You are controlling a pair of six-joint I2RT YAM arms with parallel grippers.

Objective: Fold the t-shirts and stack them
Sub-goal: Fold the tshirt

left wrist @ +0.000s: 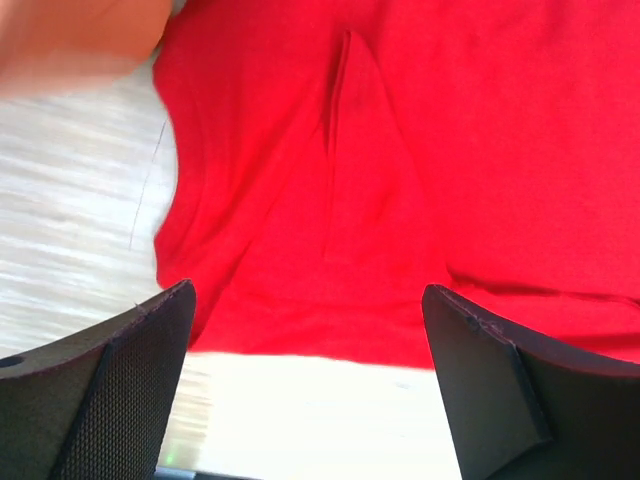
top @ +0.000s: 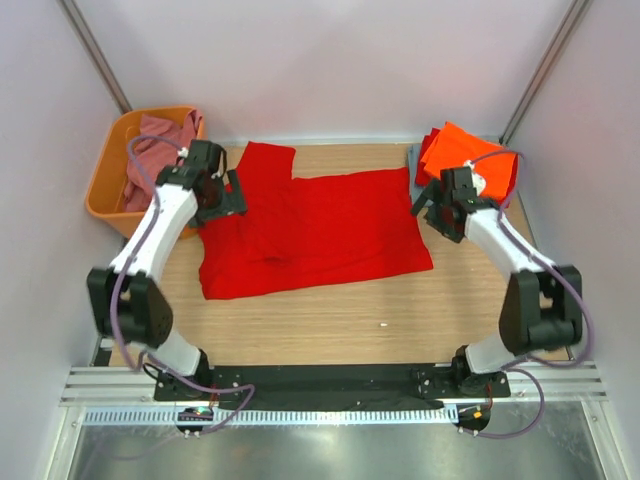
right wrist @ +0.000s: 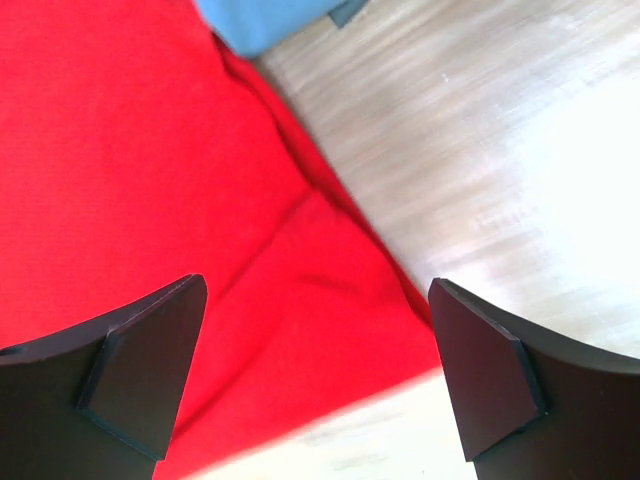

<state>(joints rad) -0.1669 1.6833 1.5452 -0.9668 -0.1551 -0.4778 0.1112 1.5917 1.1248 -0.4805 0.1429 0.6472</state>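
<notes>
A large bright red t-shirt (top: 315,230) lies spread on the wooden table, one sleeve pointing to the far left. My left gripper (top: 228,192) hovers open over its left edge; the left wrist view shows red cloth (left wrist: 420,180) between the wide-apart fingers (left wrist: 120,380). My right gripper (top: 430,205) hovers open over the shirt's right corner (right wrist: 200,200), fingers (right wrist: 150,370) apart, holding nothing. Folded orange and red shirts (top: 465,155) lie stacked at the far right, with a grey-blue one (right wrist: 265,20) beneath. Dusty rose shirts (top: 155,150) fill the basket.
An orange plastic basket (top: 105,185) stands at the far left corner. Bare wooden table (top: 350,320) lies in front of the red shirt. White walls close in on both sides.
</notes>
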